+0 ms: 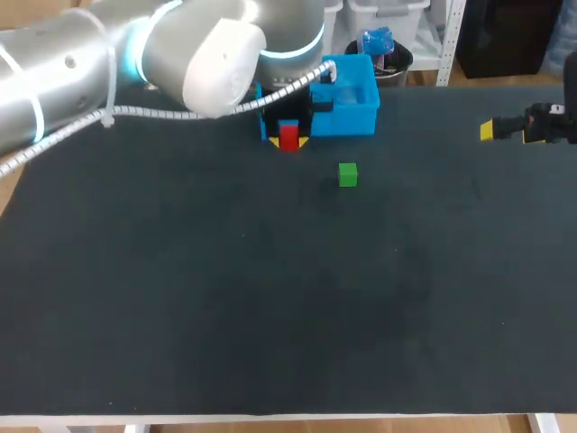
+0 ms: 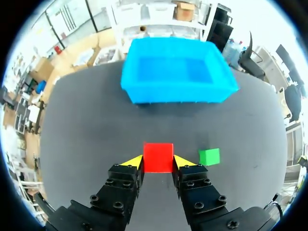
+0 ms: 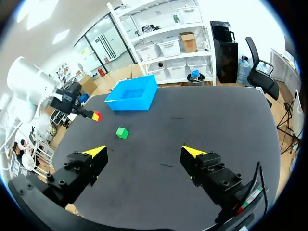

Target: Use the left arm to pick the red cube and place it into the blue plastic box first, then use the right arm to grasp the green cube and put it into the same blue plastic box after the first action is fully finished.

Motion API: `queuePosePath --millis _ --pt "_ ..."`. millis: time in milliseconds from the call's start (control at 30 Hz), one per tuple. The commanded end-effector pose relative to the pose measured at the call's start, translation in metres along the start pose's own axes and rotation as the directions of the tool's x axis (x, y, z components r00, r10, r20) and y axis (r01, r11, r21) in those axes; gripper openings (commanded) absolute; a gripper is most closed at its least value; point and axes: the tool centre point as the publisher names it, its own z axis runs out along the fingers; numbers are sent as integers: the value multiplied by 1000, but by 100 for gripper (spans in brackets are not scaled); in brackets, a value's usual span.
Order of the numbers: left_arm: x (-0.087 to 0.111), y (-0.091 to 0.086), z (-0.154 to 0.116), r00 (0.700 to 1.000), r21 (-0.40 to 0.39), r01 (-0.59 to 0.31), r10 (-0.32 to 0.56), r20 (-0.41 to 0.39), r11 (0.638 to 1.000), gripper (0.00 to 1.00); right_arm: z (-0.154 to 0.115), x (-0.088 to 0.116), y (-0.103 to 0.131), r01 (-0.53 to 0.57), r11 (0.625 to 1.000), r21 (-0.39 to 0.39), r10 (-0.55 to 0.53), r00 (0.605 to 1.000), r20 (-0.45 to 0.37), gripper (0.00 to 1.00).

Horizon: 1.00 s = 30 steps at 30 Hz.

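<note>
Hidden / cut off:
- Head view: the left arm's body covers the left part of the blue plastic box point(image 1: 359, 115). The box interior is hard to see there; the left wrist view shows it as plain blue.
- Right arm is cut off at the right edge of the head view, and one yellow tip shows only as an edge.
- The red cube is clear of the table point(image 1: 270, 298), not resting on it.

Counts: 1 red cube, 1 green cube, 1 blue box, 2 grippers.

Writing: none legible on cubes or box.

Left gripper point(image 2: 158, 161): pinching the red cube point(image 1: 288, 136), one yellow tip against each side. The cube sits just on the near side of the box, outside it.

Green cube point(image 1: 348, 174): on the table, right of the red cube and slightly nearer, apart from both cube and box.

Right gripper point(image 3: 144, 152): fingers spread wide, nothing between them. It is at the far right of the table, well apart from the green cube.
</note>
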Motion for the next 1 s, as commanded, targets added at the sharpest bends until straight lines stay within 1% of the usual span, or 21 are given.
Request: queuePosePath --millis 33,200,367,533,600,667,700,867,1000 --pt "6 4 -32 999 -9 -1 1 40 1000 0 0 0 0 0 1000 0 0 1000 0 100" --pt "4 3 -45 998 13 1 -2 62 1000 0 0 0 0 0 1000 0 0 1000 0 100" --pt "3 5 -53 996 28 -2 -1 87 1000 0 0 0 0 0 1000 0 0 1000 0 100" --pt "0 7 -54 990 42 -29 23 139 999 0 0 0 0 0 1000 0 0 1000 0 100" --pt "-3 9 -53 987 76 -27 14 162 997 0 0 0 0 0 1000 0 0 1000 0 100" --pt "-5 10 -54 982 68 -47 34 184 997 0 0 0 0 0 1000 0 0 1000 0 100" --pt "-8 11 -55 981 91 -48 30 191 995 0 0 0 0 0 1000 0 0 1000 0 100" --pt "-17 15 -59 962 119 -81 47 268 990 0 0 0 0 0 1000 0 0 1000 0 100" --pt "-21 16 -58 951 140 -99 52 303 985 0 0 0 0 0 1000 0 0 1000 0 100"
